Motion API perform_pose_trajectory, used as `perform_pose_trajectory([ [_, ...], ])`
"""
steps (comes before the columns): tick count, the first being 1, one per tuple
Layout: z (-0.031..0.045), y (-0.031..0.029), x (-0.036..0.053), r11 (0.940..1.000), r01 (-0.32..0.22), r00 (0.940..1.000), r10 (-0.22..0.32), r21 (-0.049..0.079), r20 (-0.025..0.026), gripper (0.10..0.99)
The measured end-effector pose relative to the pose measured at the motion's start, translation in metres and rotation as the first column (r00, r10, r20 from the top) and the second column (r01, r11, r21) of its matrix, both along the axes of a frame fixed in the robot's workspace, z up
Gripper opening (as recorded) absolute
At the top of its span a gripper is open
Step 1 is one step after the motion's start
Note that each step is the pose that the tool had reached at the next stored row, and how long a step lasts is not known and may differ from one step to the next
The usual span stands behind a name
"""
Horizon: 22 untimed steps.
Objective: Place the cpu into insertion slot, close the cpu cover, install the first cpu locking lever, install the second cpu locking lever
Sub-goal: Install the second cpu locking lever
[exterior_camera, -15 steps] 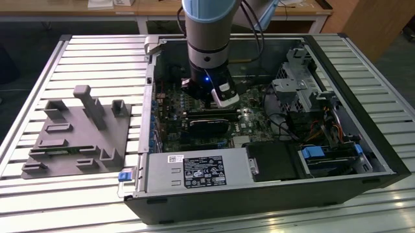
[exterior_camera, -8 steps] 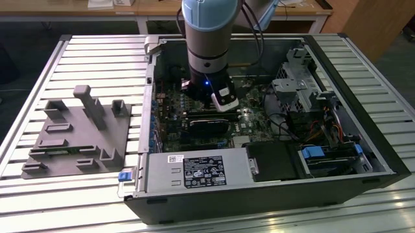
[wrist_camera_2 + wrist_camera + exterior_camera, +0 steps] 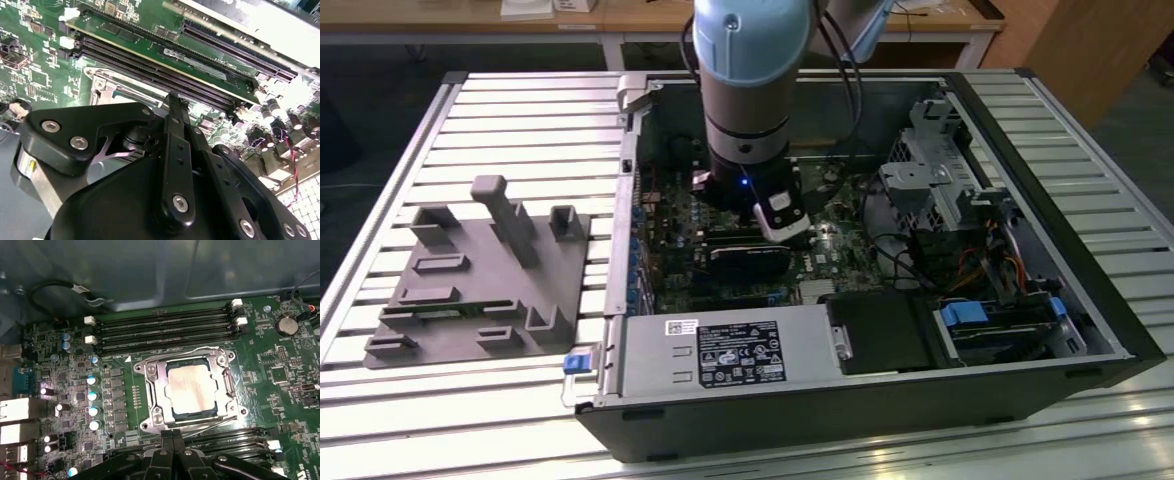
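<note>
In the exterior view, going left to right: a grey plastic fixture (image 3: 480, 275) w/ upright pegs lies on the slatted table (image 3: 400, 130) at the exterior view's left. Just beside it sits the open PC case (image 3: 854, 400), w/ a white-and-black label on the power supply (image 3: 720, 352); its print is too small to make out. The arm (image 3: 744, 90) reaches down into the case over the motherboard (image 3: 670, 245).

In the first wrist view, the cpu (image 3: 192, 389), a flat square chip w/ a dull grey-bronze top, sits in the insertion slot (image 3: 186, 390). The cpu cover (image 3: 155, 385), a thin silver frame, lies flat around it. Memory slots (image 3: 165, 332) run just beyond the socket. The gripper (image 3: 172, 440) hangs just beside the socket's near edge, fingers (image 3: 167, 437) pressed together, grasping nothing.
</note>
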<state>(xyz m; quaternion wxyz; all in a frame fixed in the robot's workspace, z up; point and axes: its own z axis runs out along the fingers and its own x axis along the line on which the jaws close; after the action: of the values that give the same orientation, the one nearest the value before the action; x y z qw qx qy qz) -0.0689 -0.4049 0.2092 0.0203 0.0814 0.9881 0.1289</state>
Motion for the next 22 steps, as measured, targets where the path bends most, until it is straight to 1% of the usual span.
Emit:
perform_pose_trajectory([
  [2,-0.0009,-0.0024,-0.0017,1.0,-0.001,1.0,0.001,0.008,0.0,0.106],
  [5,-0.0023,-0.0053,-0.0039,0.9999,-0.001,1.0,0.001,0.014,-0.0001,0.106],
  [9,-0.0049,-0.0057,-0.006,0.9997,-0.002,1.0,0.002,0.025,0.0001,0.106],
  [16,-0.0089,-0.0057,-0.0117,0.9995,-0.006,1.0,0.006,0.03,0.0,0.106],
  [22,-0.0121,-0.0054,-0.0189,0.9994,-0.01,0.9999,0.01,0.032,0.0,0.106],
])
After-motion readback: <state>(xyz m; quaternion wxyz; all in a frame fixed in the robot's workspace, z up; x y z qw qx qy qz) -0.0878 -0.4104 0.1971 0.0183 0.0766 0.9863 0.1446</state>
